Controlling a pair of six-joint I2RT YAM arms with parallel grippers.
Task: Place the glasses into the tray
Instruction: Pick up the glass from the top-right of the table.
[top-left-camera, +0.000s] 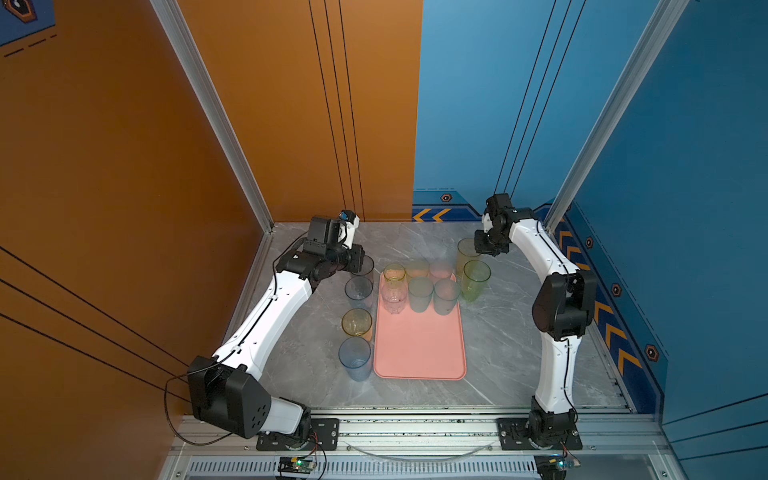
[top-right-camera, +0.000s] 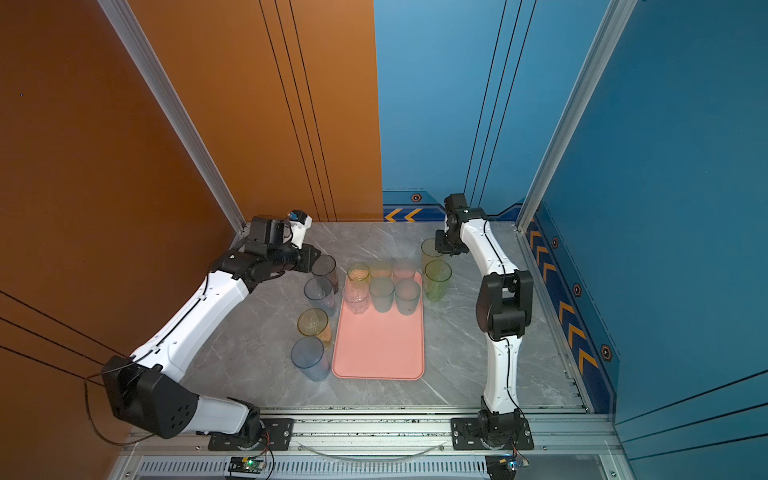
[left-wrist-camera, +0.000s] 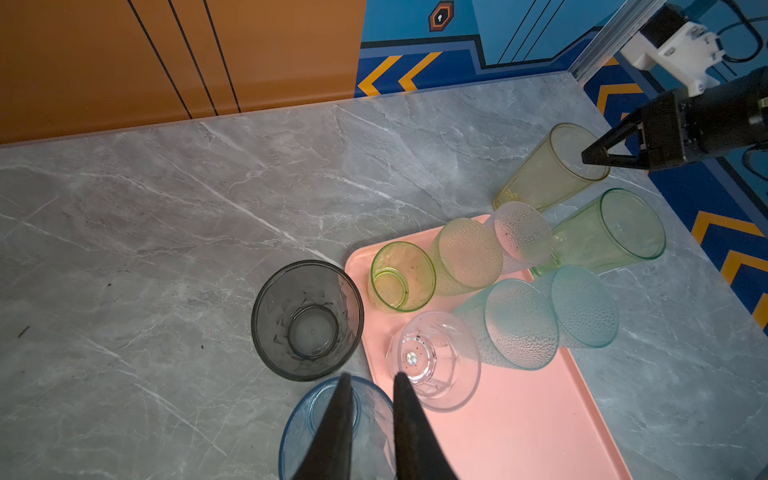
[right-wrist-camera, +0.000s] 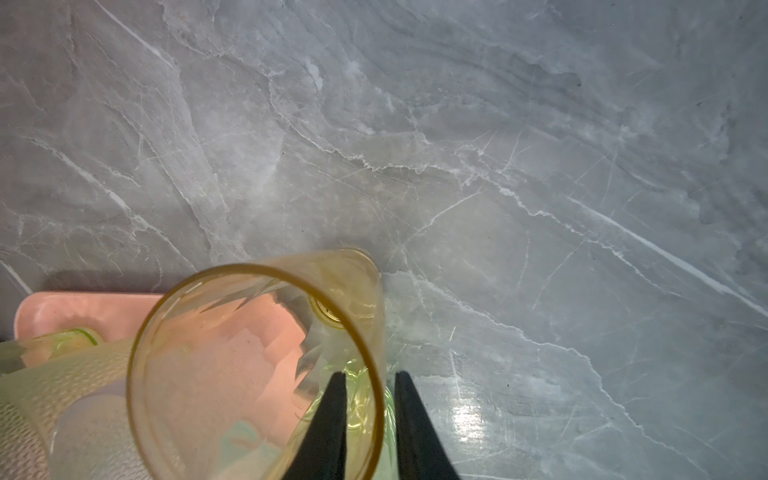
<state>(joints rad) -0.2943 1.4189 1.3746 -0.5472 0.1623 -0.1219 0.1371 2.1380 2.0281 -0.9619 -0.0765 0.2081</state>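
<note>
Our right hand (right-wrist-camera: 368, 374) is about to pinch the yellow glass (right-wrist-camera: 257, 365) by its wall. Swinging it to the tray (top-left-camera: 419, 345) could topple the tall green glass (top-left-camera: 476, 280) just beside it. Our left hand (left-wrist-camera: 370, 376) grips nothing.

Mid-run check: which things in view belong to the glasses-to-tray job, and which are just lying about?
Job: tray; six tumblers on it; four tumblers standing left of it; yellow tumbler, about to be held at its rim by the right pincer; green tumbler beside it.
Not the job: black cable by the left arm; lit circuit board on the front rail.
</note>
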